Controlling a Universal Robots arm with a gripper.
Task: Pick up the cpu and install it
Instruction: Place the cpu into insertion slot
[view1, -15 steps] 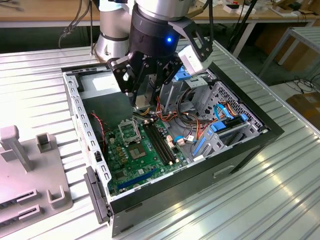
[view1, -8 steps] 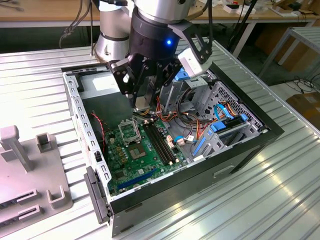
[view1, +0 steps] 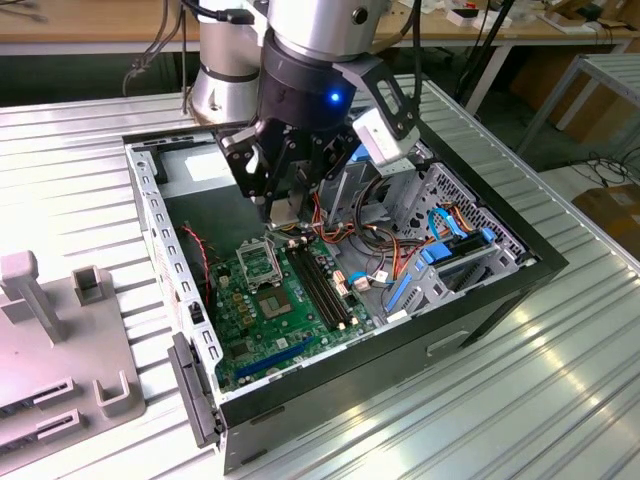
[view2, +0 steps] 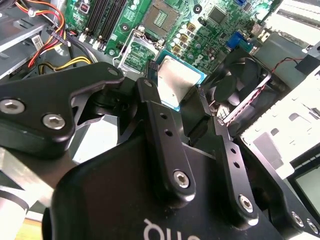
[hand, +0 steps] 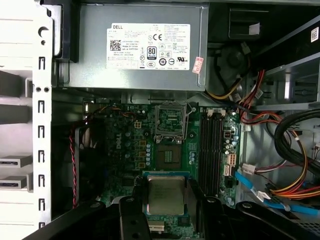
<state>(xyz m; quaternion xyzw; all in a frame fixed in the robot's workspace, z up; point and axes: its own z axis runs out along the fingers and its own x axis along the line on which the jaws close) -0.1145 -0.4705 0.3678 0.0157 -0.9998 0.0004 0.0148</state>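
Observation:
The cpu (hand: 165, 194), a small square chip with a dull silver top, is held between my gripper's black fingers (hand: 133, 212) above the green motherboard (hand: 131, 145). My gripper (hand: 166, 201) is shut on its two opposite edges. The second wrist view has the cpu (view2: 176, 80) tilted between the fingers (view2: 156, 107), with my gripper (view2: 176, 89) above the board (view2: 210, 35). The square socket (hand: 170, 155) with its dark centre lies a short way from the chip. In the exterior view my gripper (view1: 285, 212) hangs inside the open computer case, above the socket (view1: 277, 300).
A grey power supply (hand: 135, 50) fills one end of the case. Black memory slots (hand: 212, 150) run beside the socket. Red, yellow and blue cables (hand: 280, 185) and a drive cage (view1: 455, 265) crowd the far side. Grey fixtures (view1: 60, 340) stand at the exterior view's left.

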